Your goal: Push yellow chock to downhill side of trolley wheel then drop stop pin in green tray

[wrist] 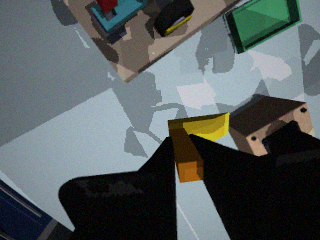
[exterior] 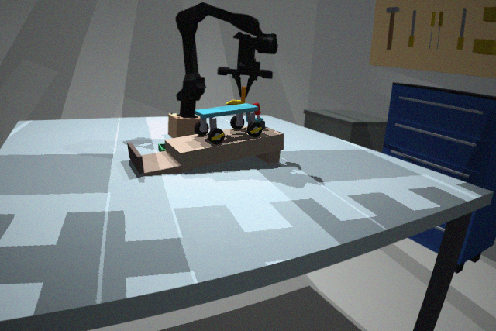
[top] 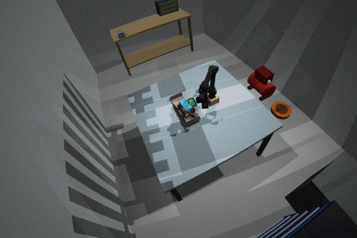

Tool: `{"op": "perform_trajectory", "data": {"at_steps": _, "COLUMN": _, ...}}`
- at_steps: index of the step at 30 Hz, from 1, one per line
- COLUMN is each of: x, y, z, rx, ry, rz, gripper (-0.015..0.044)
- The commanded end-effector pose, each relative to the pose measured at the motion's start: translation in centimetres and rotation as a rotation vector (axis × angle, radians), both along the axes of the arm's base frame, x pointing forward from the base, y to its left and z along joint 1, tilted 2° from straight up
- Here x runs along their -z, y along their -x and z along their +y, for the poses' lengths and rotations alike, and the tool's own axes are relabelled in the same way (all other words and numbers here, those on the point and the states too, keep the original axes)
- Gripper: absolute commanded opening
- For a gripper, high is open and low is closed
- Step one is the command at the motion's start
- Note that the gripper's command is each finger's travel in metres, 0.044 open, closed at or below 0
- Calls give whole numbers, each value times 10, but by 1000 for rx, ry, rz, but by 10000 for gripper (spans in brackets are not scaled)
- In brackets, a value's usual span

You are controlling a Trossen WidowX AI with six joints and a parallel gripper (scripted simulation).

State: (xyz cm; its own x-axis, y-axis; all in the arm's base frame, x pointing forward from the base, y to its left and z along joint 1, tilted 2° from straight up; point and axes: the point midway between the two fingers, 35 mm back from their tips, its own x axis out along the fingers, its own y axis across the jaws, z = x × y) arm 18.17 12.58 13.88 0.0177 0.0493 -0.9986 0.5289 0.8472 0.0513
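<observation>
Jaws (exterior: 242,94) nearly closed, gripping chock (exterior: 233,101) (wrist: 212,127) by its handle | step: carrying chock, wheel unchocked | next: lower it snug against a wheel's downhill side, pin untouched

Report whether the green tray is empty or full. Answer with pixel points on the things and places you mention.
Empty: the wrist view shows the bare green floor of the tray (top: 192,102) (exterior: 161,146) (wrist: 265,22), nothing in it.
</observation>
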Motion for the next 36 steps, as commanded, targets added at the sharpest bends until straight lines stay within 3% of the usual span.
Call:
{"op": "perform_trajectory", "data": {"at_steps": 1, "x": -1, "y": 0, "z": -1, "rx": 134, "ry": 0, "rz": 3, "gripper": 0}}
{"op": "perform_trajectory", "data": {"at_steps": 28, "x": -1, "y": 0, "z": -1, "rx": 1062, "ry": -16, "rz": 47, "gripper": 0}}
{"op": "perform_trajectory", "data": {"at_steps": 36, "x": -1, "y": 0, "z": -1, "rx": 1085, "ry": -17, "rz": 48, "gripper": 0}}
